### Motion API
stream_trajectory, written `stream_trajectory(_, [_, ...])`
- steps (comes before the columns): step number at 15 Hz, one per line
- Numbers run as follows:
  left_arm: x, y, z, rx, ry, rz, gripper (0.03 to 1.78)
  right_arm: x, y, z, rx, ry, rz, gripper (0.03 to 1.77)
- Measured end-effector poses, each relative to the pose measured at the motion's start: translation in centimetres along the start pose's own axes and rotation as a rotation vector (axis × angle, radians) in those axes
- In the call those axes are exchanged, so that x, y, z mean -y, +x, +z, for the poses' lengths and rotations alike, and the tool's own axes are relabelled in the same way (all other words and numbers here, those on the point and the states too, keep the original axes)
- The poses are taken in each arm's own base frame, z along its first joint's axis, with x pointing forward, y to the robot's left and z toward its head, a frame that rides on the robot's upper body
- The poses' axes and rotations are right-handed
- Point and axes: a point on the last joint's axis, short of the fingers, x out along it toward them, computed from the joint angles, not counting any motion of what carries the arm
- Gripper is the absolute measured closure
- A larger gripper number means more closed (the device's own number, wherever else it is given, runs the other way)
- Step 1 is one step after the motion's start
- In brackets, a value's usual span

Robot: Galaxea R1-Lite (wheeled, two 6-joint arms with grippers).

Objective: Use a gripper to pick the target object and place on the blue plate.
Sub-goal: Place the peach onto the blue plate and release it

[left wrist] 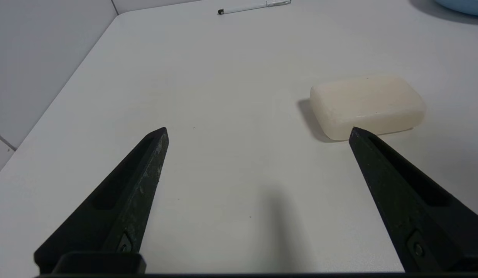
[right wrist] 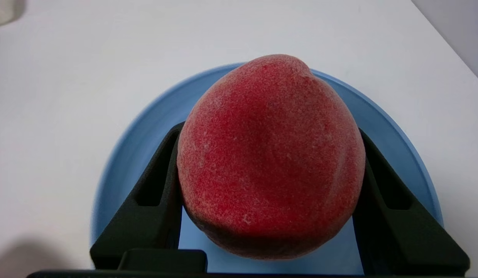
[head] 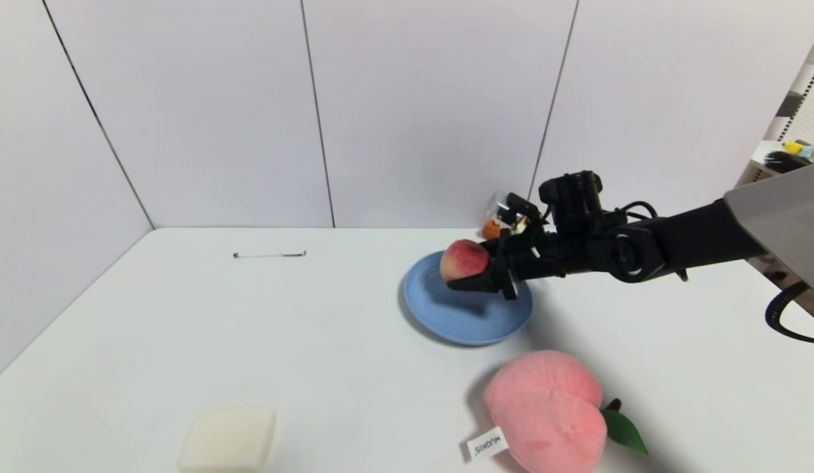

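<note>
The small red and yellow peach (head: 464,259) (right wrist: 270,154) hangs above the light-blue plate (head: 446,312) (right wrist: 134,154), held between both black jaws of my right gripper (head: 469,276) (right wrist: 269,133), which is shut on it. The peach is over the plate's far part, and its shadow falls on the plate. My left gripper (left wrist: 258,131) is out of the head view; in its own wrist view it hovers low over the table at the near left, open, with nothing between its fingers.
A big pink plush peach (head: 548,410) with green leaf and tag lies near the front, just before the plate. A cream soap-like block (head: 228,439) (left wrist: 368,106) sits front left. A pen (head: 269,254) (left wrist: 254,6) lies far left. A small orange object (head: 492,228) stands behind the plate.
</note>
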Motion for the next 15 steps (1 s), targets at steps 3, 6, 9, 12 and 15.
stream_trajectory(3, [0.0, 0.0, 0.0, 0.000, 0.000, 0.000, 0.12, 0.4, 0.7, -1.1, -0.013, 0.019, 0.006, 0.64])
stream_trajectory(6, [0.0, 0.0, 0.0, 0.000, 0.000, 0.000, 0.12, 0.6, 1.0, -1.7, -0.019, 0.028, 0.011, 0.51])
stream_trajectory(9, [0.0, 0.0, 0.0, 0.000, 0.000, 0.000, 0.12, 0.6, 1.3, -2.3, -0.031, 0.040, 0.017, 0.38])
stream_trajectory(12, [0.0, 0.0, 0.0, 0.000, 0.000, 0.000, 0.12, 0.6, 1.3, -2.4, -0.039, 0.051, 0.019, 0.29])
stream_trajectory(15, [0.0, 0.0, 0.0, 0.000, 0.000, 0.000, 0.12, 0.3, -0.1, -1.6, -0.035, 0.050, 0.002, 0.22])
